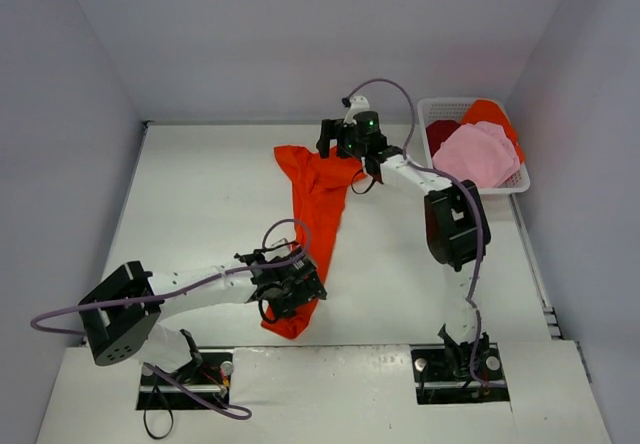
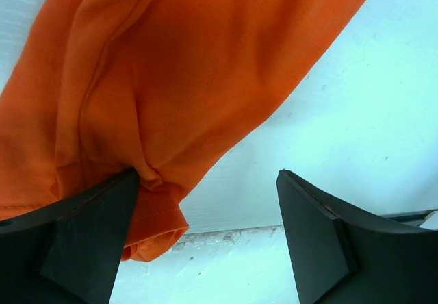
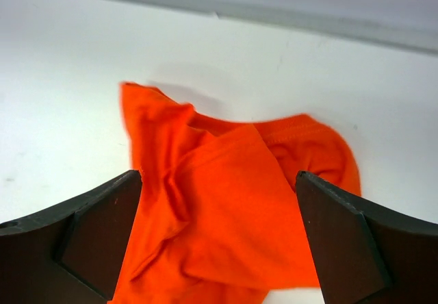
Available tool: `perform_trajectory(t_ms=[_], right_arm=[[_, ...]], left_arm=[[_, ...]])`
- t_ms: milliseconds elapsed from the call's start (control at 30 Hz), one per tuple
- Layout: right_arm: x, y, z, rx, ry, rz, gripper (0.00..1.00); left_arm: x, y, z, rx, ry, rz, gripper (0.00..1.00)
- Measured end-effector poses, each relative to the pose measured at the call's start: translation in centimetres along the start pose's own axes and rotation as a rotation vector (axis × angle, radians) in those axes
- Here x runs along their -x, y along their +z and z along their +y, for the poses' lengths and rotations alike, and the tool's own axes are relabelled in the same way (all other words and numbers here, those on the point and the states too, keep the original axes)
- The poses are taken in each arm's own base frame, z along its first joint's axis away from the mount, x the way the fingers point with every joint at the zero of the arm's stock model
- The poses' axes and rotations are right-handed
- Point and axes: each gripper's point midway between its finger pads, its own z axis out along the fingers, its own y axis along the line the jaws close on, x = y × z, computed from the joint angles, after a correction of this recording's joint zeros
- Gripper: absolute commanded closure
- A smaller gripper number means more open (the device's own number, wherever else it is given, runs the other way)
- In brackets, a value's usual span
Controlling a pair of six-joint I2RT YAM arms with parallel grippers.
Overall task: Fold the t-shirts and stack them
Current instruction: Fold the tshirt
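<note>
A large orange-red t-shirt (image 1: pixel 318 204) lies bunched in a long strip down the middle of the table. My left gripper (image 1: pixel 303 290) hovers at its near end, open. In the left wrist view the shirt's hem (image 2: pixel 154 222) rests against the left finger (image 2: pixel 89 235), and bare table shows across the rest of the gap up to the other finger. My right gripper (image 1: pixel 338 152) is at the shirt's far end, open. Seen from the right wrist, its fingers straddle the crumpled cloth (image 3: pixel 226 201) near the collar without closing on it.
A white lattice basket (image 1: pixel 480 190) stands at the back right, holding a pink shirt (image 1: pixel 475 154), a dark red one (image 1: pixel 440 132) and an orange one (image 1: pixel 490 114). Walls enclose the table at the back and both sides.
</note>
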Motion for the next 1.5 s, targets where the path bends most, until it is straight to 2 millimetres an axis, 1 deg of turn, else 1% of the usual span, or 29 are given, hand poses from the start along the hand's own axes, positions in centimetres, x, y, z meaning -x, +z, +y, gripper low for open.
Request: perform_trajectory(t_ms=[100,200,233,267,333,400,433,467,533,633,667,700,833,933,1000,1167,1267,1400,1500], right_arm=[[3.6,-2.7,1.1,0.014,-0.005,-0.063,0.08],[7.3,-5.7,2.3,0.031,-0.009,-0.134,0.08],[8.1,-6.9,2.6,0.036,-0.009,-0.153,0.08],[8.5,-8.1,2.8,0.039,-0.006,-0.163,0.08],[8.6,-9.9,3.2,0.041,-0.004,-0.174,0.08],[7.5,-11.2,3.2,0.033,0.005,-0.162,0.09],[6.3,-11.8,3.1,0.027,0.01,-0.144,0.09],[5.6,-11.9,3.1,0.024,0.011,-0.13,0.09],[2.9,-12.4,3.3,0.017,0.015,-0.084,0.08],[-1.1,-12.8,3.8,0.014,0.021,-0.008,0.08],[-2.8,-13.0,4.0,0.013,0.023,0.026,0.08],[-3.2,-13.1,4.1,0.014,0.023,0.034,0.08],[-6.3,-14.0,6.2,0.02,0.004,0.078,0.08],[-7.9,-14.9,8.0,0.044,-0.007,0.098,0.08],[-8.6,-15.5,8.9,0.062,-0.006,0.106,0.08],[-9.9,-16.4,8.8,0.036,0.02,0.114,0.08],[-11.0,-16.7,8.8,0.02,0.034,0.127,0.08],[-12.6,-16.9,9.7,0.026,0.04,0.153,0.08],[-13.6,-16.6,10.8,0.042,0.046,0.161,0.08]], left_arm=[[0.2,-0.4,0.4,0.012,0.005,-0.01,0.23],[0.6,-1.3,0.8,0.015,0.01,-0.027,0.23],[0.7,-1.6,0.8,0.01,0.008,-0.033,0.23],[0.9,-1.9,0.8,0.006,0.01,-0.04,0.23],[1.1,-2.4,1.0,0.008,0.016,-0.051,0.23],[1.5,-2.7,0.9,0.017,0.024,-0.063,0.23],[1.6,-2.9,0.8,0.019,0.03,-0.067,0.23],[1.7,-3.0,0.6,0.017,0.034,-0.071,0.23],[2.0,-3.3,0.4,0.014,0.038,-0.082,0.23],[2.2,-3.9,0.6,0.014,0.039,-0.097,0.23],[2.3,-4.2,0.6,0.01,0.038,-0.103,0.23],[2.5,-4.5,0.6,0.004,0.037,-0.111,0.23],[3.3,-5.8,0.9,-0.014,0.029,-0.145,0.23],[3.7,-6.2,0.9,-0.024,0.024,-0.161,0.23],[3.8,-6.3,0.9,-0.025,0.023,-0.166,0.23],[3.8,-6.0,0.9,-0.018,0.027,-0.163,0.23],[3.6,-5.8,0.5,-0.029,0.026,-0.158,0.23],[3.0,-5.5,-0.2,-0.047,0.04,-0.147,0.23],[2.3,-5.1,-0.5,-0.053,0.054,-0.137,0.23]])
